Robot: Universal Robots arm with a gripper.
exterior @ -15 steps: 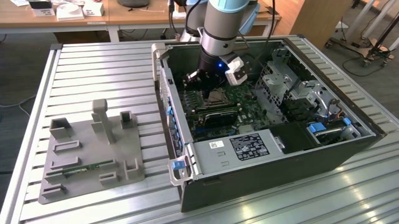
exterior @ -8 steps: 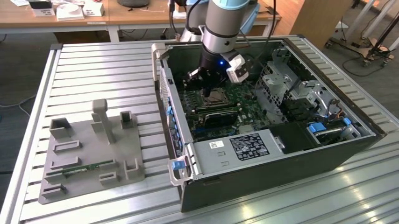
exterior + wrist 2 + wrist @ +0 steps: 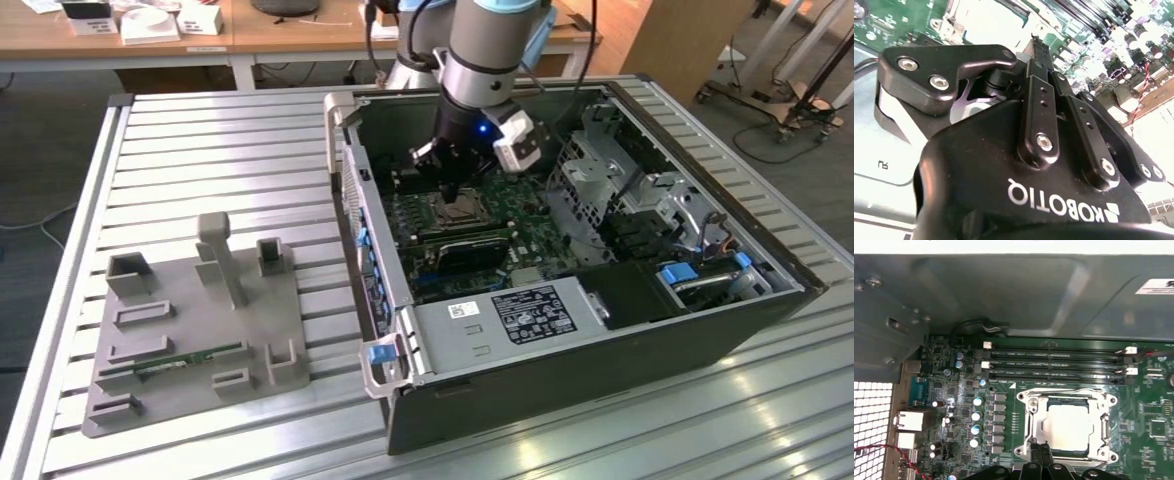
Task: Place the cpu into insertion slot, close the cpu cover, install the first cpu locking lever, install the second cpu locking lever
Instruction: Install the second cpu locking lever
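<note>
The cpu (image 3: 1068, 426) lies flat in the insertion slot (image 3: 1070, 393) on the green motherboard, its pale metal top showing through the window of the cpu cover (image 3: 1037, 426). That silver frame lies down flat over it. My gripper (image 3: 1041, 454) has its black fingertips pressed together at the near edge of the socket, by a corner of the cover; nothing shows between them. In the second wrist view the gripper (image 3: 1036, 47) points down at the bright socket area. In the exterior view the gripper (image 3: 457, 192) hangs inside the open computer case, just above the socket (image 3: 463, 211).
Long black memory slots (image 3: 1054, 365) run just beyond the socket, with a row of capacitors (image 3: 976, 415) beside it. The case wall (image 3: 1004, 295) rises behind. A drive cage (image 3: 627, 190) and power supply (image 3: 521, 315) flank the board. A grey fixture (image 3: 187, 330) sits on the table.
</note>
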